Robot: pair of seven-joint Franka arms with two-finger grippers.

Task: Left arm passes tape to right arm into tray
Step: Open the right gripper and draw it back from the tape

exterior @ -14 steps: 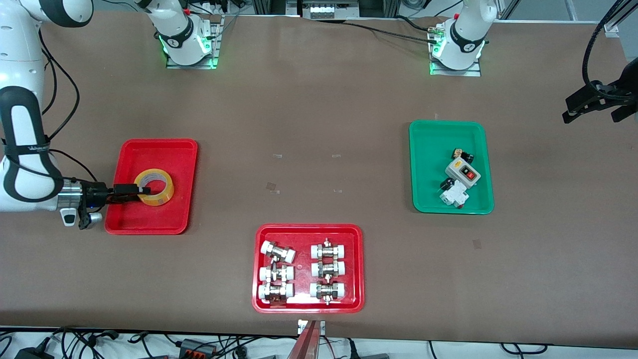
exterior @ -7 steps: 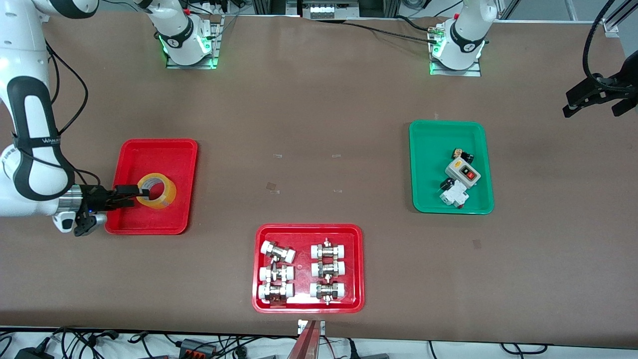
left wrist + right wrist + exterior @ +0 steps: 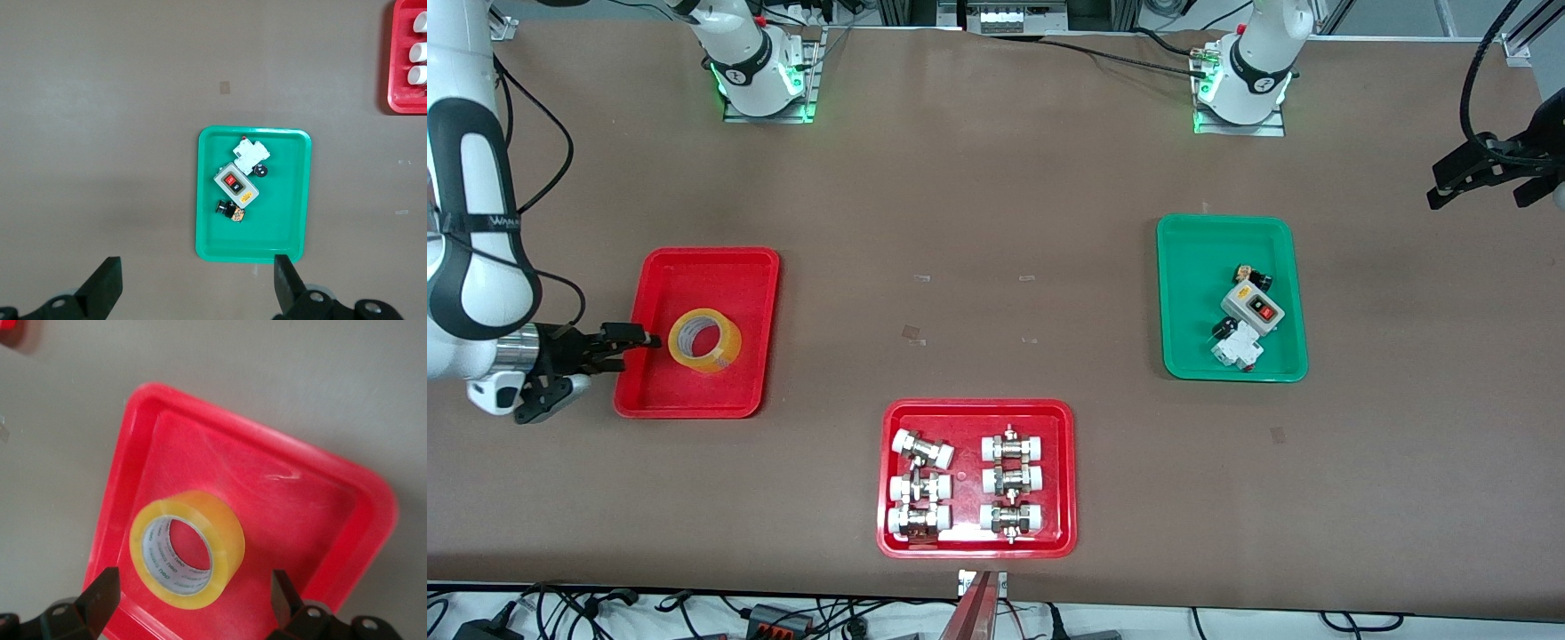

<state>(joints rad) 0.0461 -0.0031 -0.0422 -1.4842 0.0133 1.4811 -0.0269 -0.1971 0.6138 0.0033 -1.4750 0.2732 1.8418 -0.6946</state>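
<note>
Front view: the tape lies flat in the red tray at the right arm's end of the table. The right end effector is just beside it, over the tray's rim.

Left wrist view: the left end effector is wide open, high over the green tray with a switch box.

Right wrist view: the right end effector is wide open, holding nothing.

Tape sits in the red tray; right gripper open beside it; left gripper waits high.
</note>
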